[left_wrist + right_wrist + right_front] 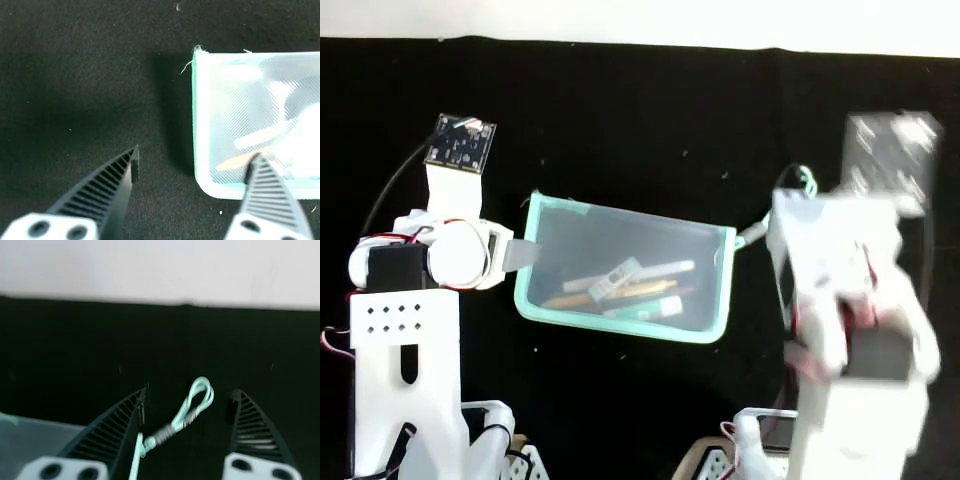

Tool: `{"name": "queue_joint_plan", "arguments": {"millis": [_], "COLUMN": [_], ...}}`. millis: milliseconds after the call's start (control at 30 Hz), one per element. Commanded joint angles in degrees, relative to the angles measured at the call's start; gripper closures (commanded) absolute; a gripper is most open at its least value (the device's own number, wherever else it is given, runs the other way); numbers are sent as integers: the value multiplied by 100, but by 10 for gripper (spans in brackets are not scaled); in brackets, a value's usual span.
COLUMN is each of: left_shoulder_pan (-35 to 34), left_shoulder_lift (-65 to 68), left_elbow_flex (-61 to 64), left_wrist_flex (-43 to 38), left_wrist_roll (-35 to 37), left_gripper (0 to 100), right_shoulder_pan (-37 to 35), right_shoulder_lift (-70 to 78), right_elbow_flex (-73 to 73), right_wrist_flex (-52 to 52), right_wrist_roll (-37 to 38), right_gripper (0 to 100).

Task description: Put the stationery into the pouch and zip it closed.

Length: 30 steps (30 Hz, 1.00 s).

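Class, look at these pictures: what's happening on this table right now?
A mint-edged pouch lies on a black table, with pens already inside it. The left gripper is open at one end of the pouch. The right gripper is open at the other end, with the zip's cord loop between its fingers.

Black cloth tabletop (620, 120), perhaps white wall (620, 15) behind

You're at a lab-style robot bench: black cloth (640, 110) covers it, white arms (395, 340) stand at six o'clock, a plain white strip (640, 15) at twelve.
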<state>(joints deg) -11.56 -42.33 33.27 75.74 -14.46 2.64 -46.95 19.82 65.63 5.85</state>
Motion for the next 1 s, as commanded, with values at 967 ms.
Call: {"name": "queue_joint_plan", "arguments": {"millis": [967], "left_shoulder_pan": [66], "left_shoulder_lift": [1736], "left_elbow_flex": [-22], "left_wrist_flex": [-97], "left_wrist_roll": [-18], "left_gripper": [712], "right_shoulder_pan": [1138], "right_shoulder_lift": [8295], "right_elbow_flex": [-5727], "right_wrist_flex": [400], "right_wrist_roll": [-1037], "right_gripper": [757]}}
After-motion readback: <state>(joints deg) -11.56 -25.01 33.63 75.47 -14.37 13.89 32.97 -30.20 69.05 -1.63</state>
